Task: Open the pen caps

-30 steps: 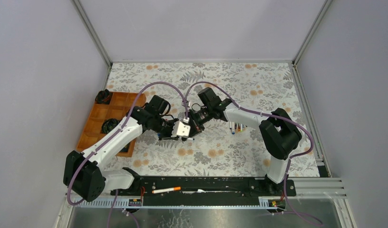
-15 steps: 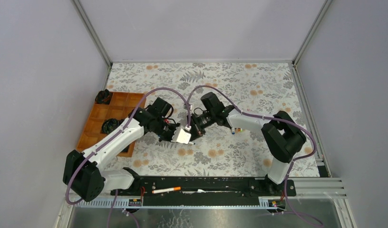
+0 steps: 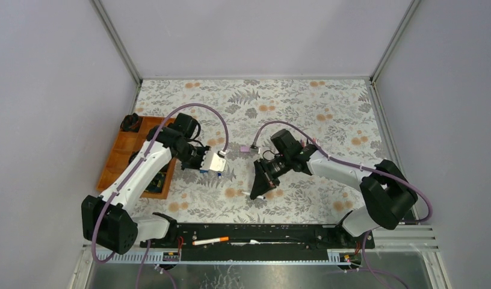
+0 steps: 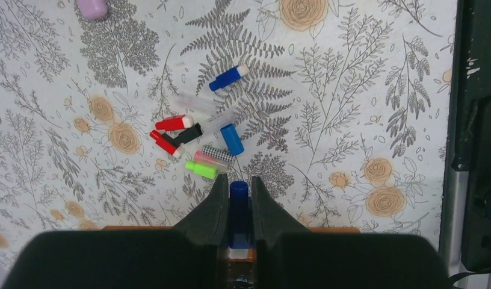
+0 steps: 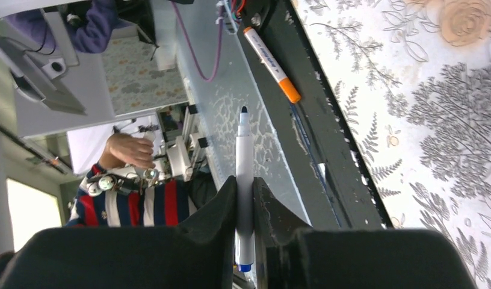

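Two pieces, two grippers, well apart. Nearest: orange pen (image 3: pixel 211 241) lay on base rail (image 3: pixel 291 232), nothing touching it. Next out, right gripper (image 5: pixel 244 180) clamped on white pen (image 5: pixel 244 150): dark tip bare, barrel crosswise to fingers, pointing toward left. Farther back, left gripper (image 4: pixel 238 183) pinched blue cap (image 4: pixel 239 208), cap's long axis along fingers. Loose caps (image 4: pixel 198 141) lay heaped on table (image 4: pixel 363 90), below and just ahead of left fingertips, a touch leftward. Left arm far nearer to heap. Likely call: carry cap over heap, let go.
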You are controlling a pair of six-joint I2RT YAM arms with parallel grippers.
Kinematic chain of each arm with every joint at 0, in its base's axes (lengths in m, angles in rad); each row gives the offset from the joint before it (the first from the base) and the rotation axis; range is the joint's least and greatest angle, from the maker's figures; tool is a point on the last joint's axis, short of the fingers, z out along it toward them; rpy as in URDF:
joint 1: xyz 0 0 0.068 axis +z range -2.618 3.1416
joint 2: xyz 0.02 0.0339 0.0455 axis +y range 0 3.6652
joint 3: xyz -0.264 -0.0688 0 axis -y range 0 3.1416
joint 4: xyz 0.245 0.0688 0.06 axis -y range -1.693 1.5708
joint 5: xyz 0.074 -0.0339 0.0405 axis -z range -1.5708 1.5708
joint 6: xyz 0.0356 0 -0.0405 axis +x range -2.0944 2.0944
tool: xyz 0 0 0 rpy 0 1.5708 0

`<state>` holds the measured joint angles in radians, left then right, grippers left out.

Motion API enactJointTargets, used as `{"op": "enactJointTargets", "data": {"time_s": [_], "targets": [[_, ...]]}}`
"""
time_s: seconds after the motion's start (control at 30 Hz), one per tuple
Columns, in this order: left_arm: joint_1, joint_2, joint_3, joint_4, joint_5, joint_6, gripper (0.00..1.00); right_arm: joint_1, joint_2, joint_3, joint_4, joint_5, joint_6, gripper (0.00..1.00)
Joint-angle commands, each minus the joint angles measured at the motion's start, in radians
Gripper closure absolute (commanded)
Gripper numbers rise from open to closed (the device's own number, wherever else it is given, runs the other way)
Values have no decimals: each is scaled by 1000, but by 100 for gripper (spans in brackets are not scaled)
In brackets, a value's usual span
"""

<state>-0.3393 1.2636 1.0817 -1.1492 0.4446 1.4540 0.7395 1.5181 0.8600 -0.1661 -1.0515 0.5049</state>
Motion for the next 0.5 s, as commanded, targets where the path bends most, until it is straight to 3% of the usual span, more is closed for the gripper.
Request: {"op": "enactJointTargets", "data": {"time_s": [0.0, 0.1, 0.23, 0.37, 0.47], "targets": [[-7, -17, -27, 75, 48, -64, 100, -50, -67, 38, -138, 151, -78, 100], [-16, 35, -73, 256, 49, -201, 100, -136, -52, 67, -184, 426, -70, 100], [-16, 182, -64, 393, 12, -351, 100, -148, -39, 104, -179, 843, -54, 100], [-17, 318, -35, 484, -20, -453, 100, -157, 7, 119, -111, 1094, -30, 100], [-16, 360, -38, 553, -33, -497, 100, -181, 64, 132, -68, 1182, -27, 100]]}}
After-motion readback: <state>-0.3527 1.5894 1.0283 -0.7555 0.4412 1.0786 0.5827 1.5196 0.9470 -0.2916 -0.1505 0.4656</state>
